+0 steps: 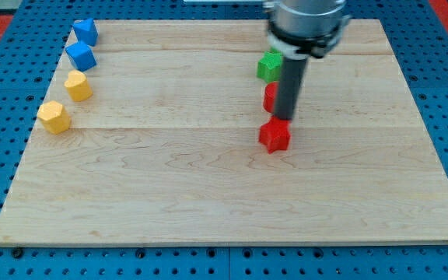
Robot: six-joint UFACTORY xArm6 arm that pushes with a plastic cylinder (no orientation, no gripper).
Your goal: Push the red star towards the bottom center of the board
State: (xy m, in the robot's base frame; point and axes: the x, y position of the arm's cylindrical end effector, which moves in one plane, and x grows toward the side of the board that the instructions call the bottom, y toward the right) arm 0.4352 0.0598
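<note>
Board (208,210), near edge at the view's bottom, bare wood across its lower half. Red star (274,135) lies right of centre, about mid-depth. Directly behind it, on the side toward the view's top, my tip (283,119) touches or nearly touches the star's upper edge; the rod carries no jaws, so nothing is pinched. Judged from this alignment, a push toward the view's bottom, angled slightly left, would serve. Behind the rod: a second red block (270,97), partly hidden, shape unclear, then a green block (269,65).
</note>
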